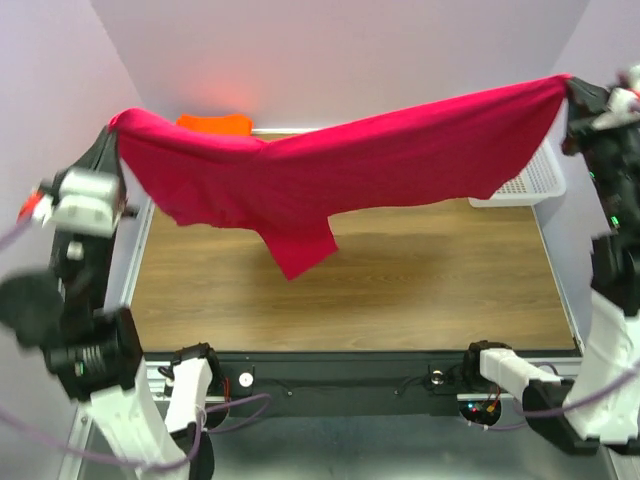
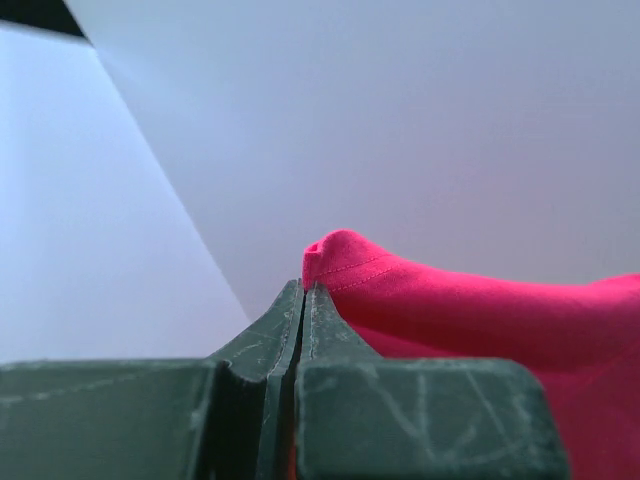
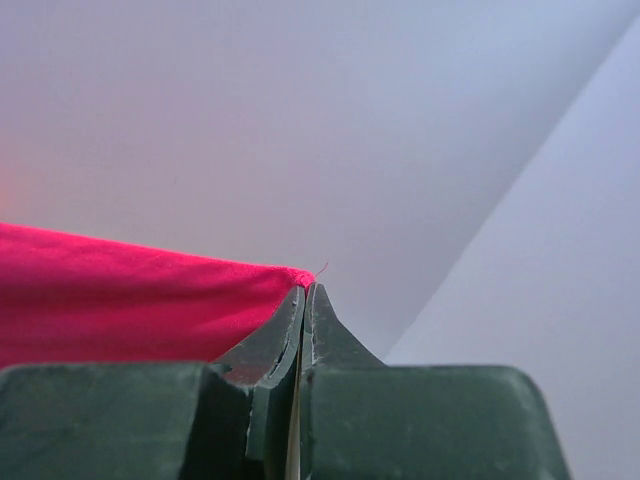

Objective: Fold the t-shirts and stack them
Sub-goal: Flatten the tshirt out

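— Well, where is the magenta-pink t-shirt (image 1: 330, 170)?

— Aloft above the wooden table (image 1: 400, 290), stretched wide between both arms, one sleeve hanging low near the middle.

— Who holds which end?

— The left gripper (image 1: 113, 128) pinches a hemmed corner at the left, jaws pressed together on the cloth in the left wrist view. The right gripper (image 1: 571, 90), higher at the far right, is likewise clamped on the opposite corner, fingers meeting with fabric between them.

— Anything else?

— An orange t-shirt (image 1: 215, 123) lies at the table's far edge, partly hidden behind the hanging cloth. A white mesh basket (image 1: 535, 180) sits at the far right corner, below the raised edge.
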